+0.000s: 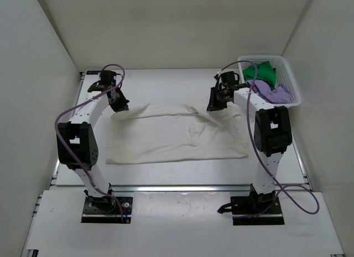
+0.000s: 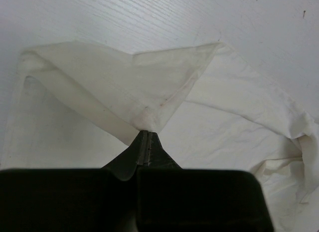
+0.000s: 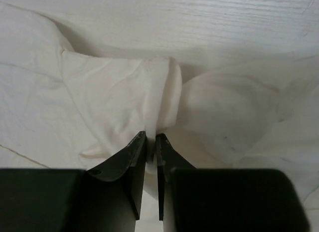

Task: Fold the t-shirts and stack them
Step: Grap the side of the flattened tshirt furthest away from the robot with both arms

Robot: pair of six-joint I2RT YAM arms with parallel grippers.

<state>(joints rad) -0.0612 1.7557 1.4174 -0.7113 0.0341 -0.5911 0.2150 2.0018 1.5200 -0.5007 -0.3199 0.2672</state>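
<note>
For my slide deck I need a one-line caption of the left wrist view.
Left gripper shut on a tented fold of the cream-white t-shirt, the rest spread on the white table.

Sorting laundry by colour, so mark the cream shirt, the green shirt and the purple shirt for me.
cream shirt (image 1: 177, 138): top view, on the middle of its spread body.
green shirt (image 1: 264, 71): top view, on the middle of the bunched cloth.
purple shirt (image 1: 275, 93): top view, on the middle of the crumpled heap.

Overhead, two wrist close-ups; common cream shirt (image 1: 177, 132)
</note>
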